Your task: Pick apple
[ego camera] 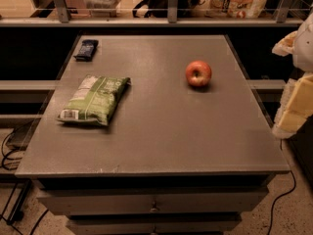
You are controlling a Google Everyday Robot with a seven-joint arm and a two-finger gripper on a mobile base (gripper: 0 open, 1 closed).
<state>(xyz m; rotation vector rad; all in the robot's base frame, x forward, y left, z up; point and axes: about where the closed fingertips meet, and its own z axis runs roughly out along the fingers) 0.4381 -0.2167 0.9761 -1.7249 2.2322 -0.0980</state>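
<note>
1. On the right half of the grey table (161, 141), toward its far side, sits the apple (198, 73). It is small, round and red with yellowish patches, and its dark stem dimple is turned toward the camera. It rests on the bare tabletop with a short shadow at its base, and nothing touches it.
2. At the right edge of the view, past the table's right side, is the gripper (297, 89), seen as pale white and yellowish shapes partly cut off by the frame. It is well apart from the apple, off to the apple's right, and does not hold it. It is open.
3. On the left half of the table lies a green snack bag (95, 100), flat and set at a slant, with its white label end toward the near left corner. It is much larger than the apple and well apart from it.
4. Near the far left corner lies a small dark packet (86, 49), beyond the bag and not touching it.
5. Below the tabletop's near edge runs a drawer front (154, 204) with a small knob at its middle.
6. Down on the floor a dark cable (282, 199) trails at the right.
7. Behind the table a metal rail (171, 19) crosses the view.
</note>
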